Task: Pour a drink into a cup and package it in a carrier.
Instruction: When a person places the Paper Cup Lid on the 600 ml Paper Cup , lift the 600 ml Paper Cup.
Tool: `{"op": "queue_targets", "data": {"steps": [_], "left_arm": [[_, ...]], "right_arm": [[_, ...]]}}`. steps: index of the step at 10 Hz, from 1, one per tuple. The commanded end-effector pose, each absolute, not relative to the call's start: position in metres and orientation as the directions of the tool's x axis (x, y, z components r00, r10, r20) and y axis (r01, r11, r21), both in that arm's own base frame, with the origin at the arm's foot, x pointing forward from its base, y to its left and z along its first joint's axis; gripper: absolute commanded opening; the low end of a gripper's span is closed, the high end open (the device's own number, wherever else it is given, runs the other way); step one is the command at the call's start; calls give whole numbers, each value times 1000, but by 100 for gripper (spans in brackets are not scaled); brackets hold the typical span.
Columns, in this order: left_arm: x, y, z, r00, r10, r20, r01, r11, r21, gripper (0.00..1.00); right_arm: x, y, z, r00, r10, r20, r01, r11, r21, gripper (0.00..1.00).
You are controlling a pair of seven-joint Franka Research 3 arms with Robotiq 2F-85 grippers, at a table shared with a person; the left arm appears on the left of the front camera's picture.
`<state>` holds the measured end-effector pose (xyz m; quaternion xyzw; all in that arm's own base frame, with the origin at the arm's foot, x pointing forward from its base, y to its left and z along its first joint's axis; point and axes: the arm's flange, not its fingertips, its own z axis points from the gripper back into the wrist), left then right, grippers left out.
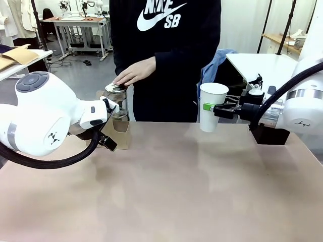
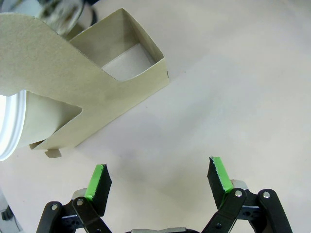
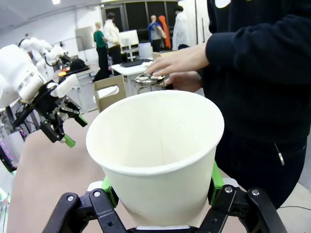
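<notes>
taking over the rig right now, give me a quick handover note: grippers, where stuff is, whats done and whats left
The left gripper is open and empty, hovering over the table just short of the cardboard cup carrier.
The right gripper is shut on the white paper cup, held upright near the table's far edge. The cup is empty.
The person's hand rests on the silvery lid of a jar behind the carrier. Its contents can't be made out.
One carrier pocket shows empty.
Done: cup in grip.
Left: fill the cup, then set it in the carrier.
</notes>
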<state>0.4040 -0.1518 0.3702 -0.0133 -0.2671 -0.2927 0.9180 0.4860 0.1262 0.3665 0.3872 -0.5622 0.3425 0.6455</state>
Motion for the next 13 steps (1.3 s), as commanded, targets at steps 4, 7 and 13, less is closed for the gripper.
{"op": "queue_targets", "data": {"steps": [4,7,13], "left_arm": [[404,-151,370,686,-530,499,545,828,131,100],[404,-151,370,686,-530,499,545,828,131,100],[404,-151,370,686,-530,499,545,828,131,100]], "right_arm": [[486,128,369,127,11,992,-879,465,107,80],[486,128,369,127,11,992,-879,465,107,80],[486,128,369,127,11,992,-879,465,107,80]]}}
